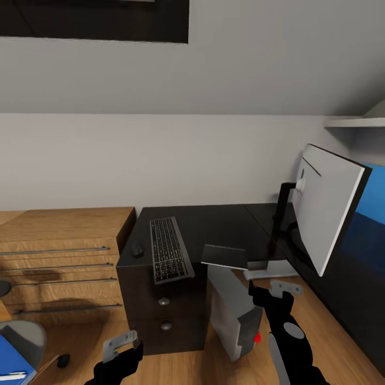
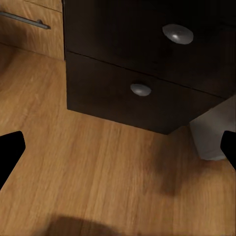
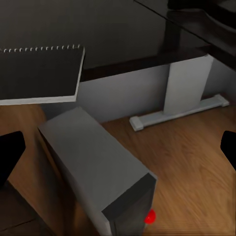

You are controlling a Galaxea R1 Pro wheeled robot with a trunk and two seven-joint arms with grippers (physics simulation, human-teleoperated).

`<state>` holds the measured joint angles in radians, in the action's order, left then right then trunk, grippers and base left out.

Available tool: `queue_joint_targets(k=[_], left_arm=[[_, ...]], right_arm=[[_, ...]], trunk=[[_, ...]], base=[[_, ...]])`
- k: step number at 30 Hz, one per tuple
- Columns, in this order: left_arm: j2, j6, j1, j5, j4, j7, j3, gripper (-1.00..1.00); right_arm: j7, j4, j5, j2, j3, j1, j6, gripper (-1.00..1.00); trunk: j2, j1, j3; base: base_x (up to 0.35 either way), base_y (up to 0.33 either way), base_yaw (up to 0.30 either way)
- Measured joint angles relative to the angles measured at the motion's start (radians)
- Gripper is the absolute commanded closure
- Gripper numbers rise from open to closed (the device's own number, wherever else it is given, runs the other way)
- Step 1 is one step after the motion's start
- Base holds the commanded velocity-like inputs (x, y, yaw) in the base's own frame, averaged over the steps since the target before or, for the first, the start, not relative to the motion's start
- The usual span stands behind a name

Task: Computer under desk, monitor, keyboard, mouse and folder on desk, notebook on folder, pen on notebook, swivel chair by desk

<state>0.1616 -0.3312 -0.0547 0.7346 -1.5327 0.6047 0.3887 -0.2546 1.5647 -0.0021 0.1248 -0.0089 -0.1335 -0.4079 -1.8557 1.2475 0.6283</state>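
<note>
**Desk Half Set, Folder Yet to Leave the Chair**

The long desk with the glossy black top already carries much of what you need. The flat dark grey keyboard lies on its near left end, with the tiny rounded black mouse just beside it on the side away from the monitor. The thin dark notebook with a spiral edge sits at the desk's front edge, slightly overhanging, between the keyboard and the wide black flat monitor, which stands on the desk's right wing, tilted and seen from its pale back.

Below the front edge, the light grey tower computer with a red light stands on the oak floor just beside the dark brown drawers with round silver knobs. It looks to poke out from under the top, so you may judge it needs a nudge inward.

Left of the desk and well apart from it, the bright blue flat folder rests on the grey swivel chair, a thin white pen on top of it. Folder, notebook stack, pen and chair appear to be the remaining work.

Your left gripper hangs near the drawers, your right gripper above the computer; both stand wide apart and hold nothing.
</note>
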Motion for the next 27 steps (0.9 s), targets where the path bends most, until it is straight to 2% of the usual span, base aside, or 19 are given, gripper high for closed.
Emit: queue_joint_targets(k=[5,10,18,21,25,26,27], left_arm=[[-0.011,-0.069,0.044,0.001,-0.009,-0.003,-0.03,-1.0],[-0.014,-0.121,0.078,0.001,-0.011,-0.005,-0.041,-1.0],[-0.022,-0.136,0.096,0.002,0.004,0.0,-0.044,-1.0],[-0.024,-0.136,0.099,-0.001,0.068,0.003,-0.043,-1.0],[-0.025,-0.134,0.099,-0.003,0.09,0.004,-0.043,-1.0],[-0.025,-0.133,0.099,-0.003,0.092,0.004,-0.042,-1.0],[-0.026,-0.125,0.1,-0.003,0.098,0.004,-0.04,-1.0]], right_arm=[[-0.004,0.006,0.001,-0.001,0.0,-0.025,-0.04,-1.0],[-0.004,0.007,0.0,-0.002,-0.001,-0.043,-0.052,-1.0],[-0.004,0.006,0.0,-0.003,0.0,-0.054,-0.053,-1.0],[0.003,0.006,0.005,-0.006,0.027,-0.056,-0.046,-1.0],[0.005,0.003,0.008,-0.009,0.045,-0.056,-0.039,-1.0],[0.005,0.003,0.009,-0.01,0.047,-0.056,-0.031,-1.0],[0.006,0.004,0.03,-0.011,0.049,-0.055,0.018,-1.0]], trunk=[[0.035,-0.019,-0.016],[0.07,-0.038,-0.032],[0.126,-0.069,-0.057],[0.147,-0.08,-0.066],[0.175,-0.096,-0.079],[0.182,-0.1,-0.082],[0.189,-0.103,-0.085]], base=[[0.0,0.0,0.0],[0.0,0.0,0.0],[0.0,0.0,0.0],[0.0,0.0,0.0],[0.0,0.0,0.0],[0.0,0.0,0.0],[0.0,0.0,0.0]])
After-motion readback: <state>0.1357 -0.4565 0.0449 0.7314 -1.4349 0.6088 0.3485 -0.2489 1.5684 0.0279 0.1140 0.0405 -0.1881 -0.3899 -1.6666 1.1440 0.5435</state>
